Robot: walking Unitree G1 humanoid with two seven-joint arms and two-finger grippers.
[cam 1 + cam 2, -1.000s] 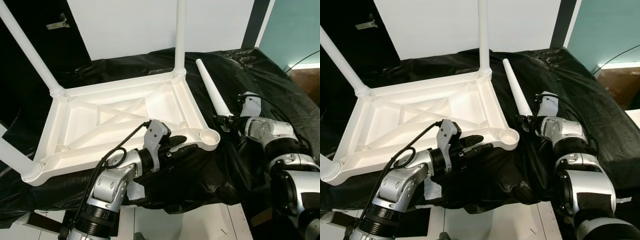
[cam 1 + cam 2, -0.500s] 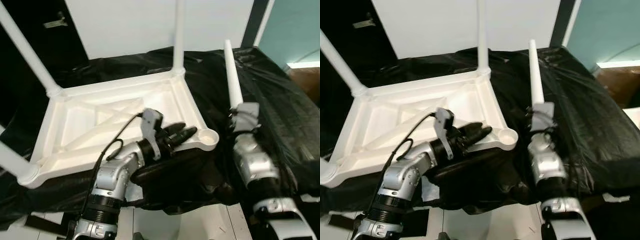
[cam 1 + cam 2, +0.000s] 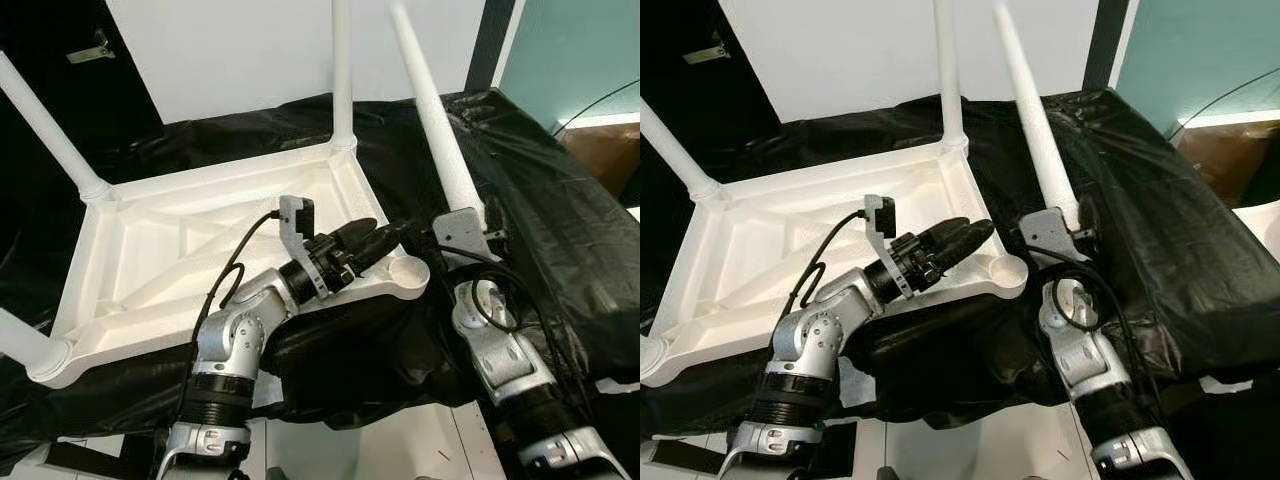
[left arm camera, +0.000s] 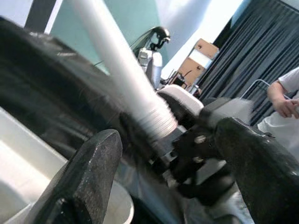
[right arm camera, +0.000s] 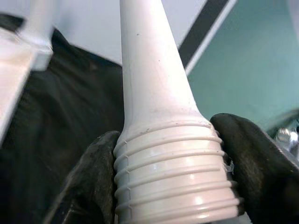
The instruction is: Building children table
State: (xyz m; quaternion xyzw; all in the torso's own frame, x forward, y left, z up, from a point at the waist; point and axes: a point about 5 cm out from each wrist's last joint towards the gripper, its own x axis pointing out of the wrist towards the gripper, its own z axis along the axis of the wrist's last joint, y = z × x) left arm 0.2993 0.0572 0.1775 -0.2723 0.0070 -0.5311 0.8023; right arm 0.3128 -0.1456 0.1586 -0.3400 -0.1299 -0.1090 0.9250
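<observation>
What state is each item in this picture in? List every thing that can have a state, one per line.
Table top: upside down on the black cover, three legs fitted.
Corner socket: empty.
Loose leg: raised, threaded end clamped.
Right gripper: shut on the leg's thread.
Left gripper: fingers apart, by the socket, holding nothing.

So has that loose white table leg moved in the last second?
Yes. The loose leg no longer lies on the black cloth; the right gripper has raised it to a slant, threaded end down beside the tabletop's empty corner socket.
</observation>
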